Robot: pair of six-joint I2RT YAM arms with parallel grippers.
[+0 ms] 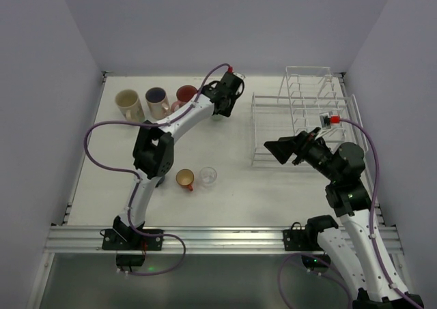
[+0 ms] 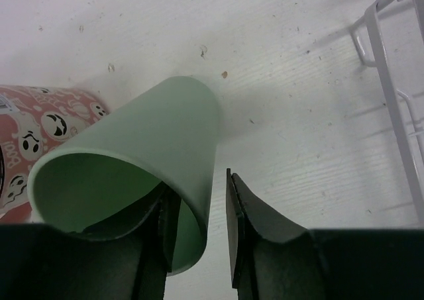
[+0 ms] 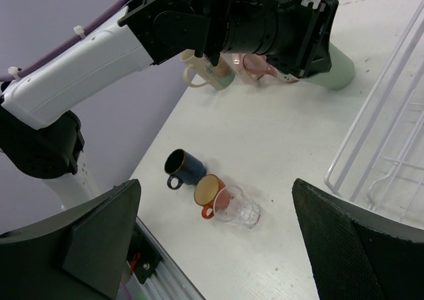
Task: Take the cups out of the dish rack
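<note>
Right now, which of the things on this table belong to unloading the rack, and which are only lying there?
Belong to the job: dish rack, green tumbler, plain beige mug, blue-lined beige mug, pink cup, orange cup, clear glass, dark blue mug.

Only lying there: purple cable, aluminium rail.

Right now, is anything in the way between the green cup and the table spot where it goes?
Nothing visible. The green cup already looks set down on the table, just beside the pink cup. Its wall sits between the parted fingers of the left gripper.
</note>
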